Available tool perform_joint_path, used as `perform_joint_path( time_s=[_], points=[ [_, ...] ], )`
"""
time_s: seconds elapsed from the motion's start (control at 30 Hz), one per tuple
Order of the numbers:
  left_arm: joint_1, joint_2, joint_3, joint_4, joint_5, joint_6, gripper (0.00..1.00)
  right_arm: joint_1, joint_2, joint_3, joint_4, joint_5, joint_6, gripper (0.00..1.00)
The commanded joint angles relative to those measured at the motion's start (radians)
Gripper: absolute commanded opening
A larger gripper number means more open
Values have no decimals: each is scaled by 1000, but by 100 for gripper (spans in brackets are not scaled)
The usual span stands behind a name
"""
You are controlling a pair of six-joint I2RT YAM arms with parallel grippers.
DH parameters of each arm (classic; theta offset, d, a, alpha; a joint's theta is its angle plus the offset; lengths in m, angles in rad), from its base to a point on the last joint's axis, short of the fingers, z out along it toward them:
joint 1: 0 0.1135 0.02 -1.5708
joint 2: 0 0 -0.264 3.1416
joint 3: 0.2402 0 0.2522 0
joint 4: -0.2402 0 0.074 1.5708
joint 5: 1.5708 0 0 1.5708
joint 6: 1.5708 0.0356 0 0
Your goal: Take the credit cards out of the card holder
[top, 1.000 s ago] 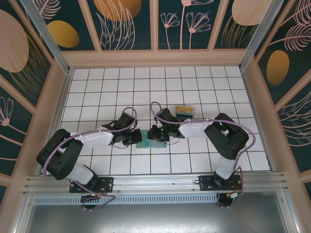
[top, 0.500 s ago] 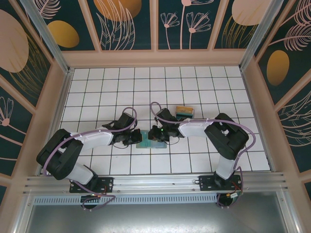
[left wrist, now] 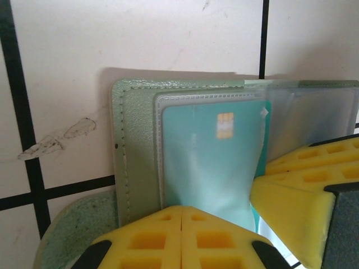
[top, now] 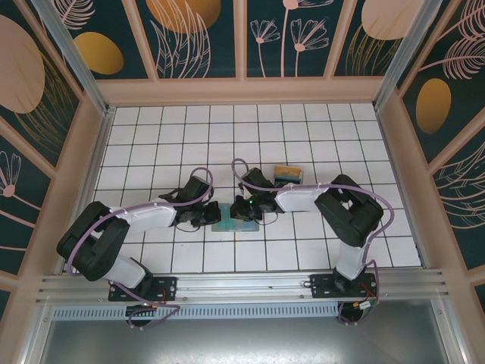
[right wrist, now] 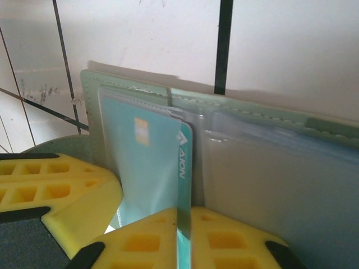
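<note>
The grey-green card holder (top: 241,225) lies open on the white tiles between both arms. A teal credit card (left wrist: 213,157) with a gold chip sits in its clear sleeve on the left panel (left wrist: 134,145). My left gripper (left wrist: 182,216) is shut, pinching the near edge of that sleeve, which bunches toward its yellow fingers. My right gripper (right wrist: 185,216) is shut on the teal card's (right wrist: 185,162) bare edge, which sticks out of the sleeve. The holder's right panel (right wrist: 269,168) shows pale, clear pockets. From above, the left gripper (top: 214,217) and right gripper (top: 244,209) meet over the holder.
A small clear tray (top: 289,177) with something yellow-gold in it stands just behind the right gripper. Dark teal walls ring the tiled floor (top: 151,136), and the metal rail (top: 242,284) with the arm bases runs along the near edge.
The right gripper has closed further over the holder. The left arm and the holder have stayed where they were.
</note>
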Motion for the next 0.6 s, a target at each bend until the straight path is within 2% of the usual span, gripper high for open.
perform_joint_path(
  time_s=[0.0, 0.03, 0.57],
  points=[
    [-2, -11, -16, -19, -4, -9, 8, 8, 14, -16, 23, -17, -6, 3],
    [-1, -11, -15, -23, -6, -9, 8, 7, 8, -22, 22, -13, -4, 0],
    [-1, -27, -9, -54, -45, -5, 8, -39, -110, -100, 9, 26, 1, 0]
  ],
)
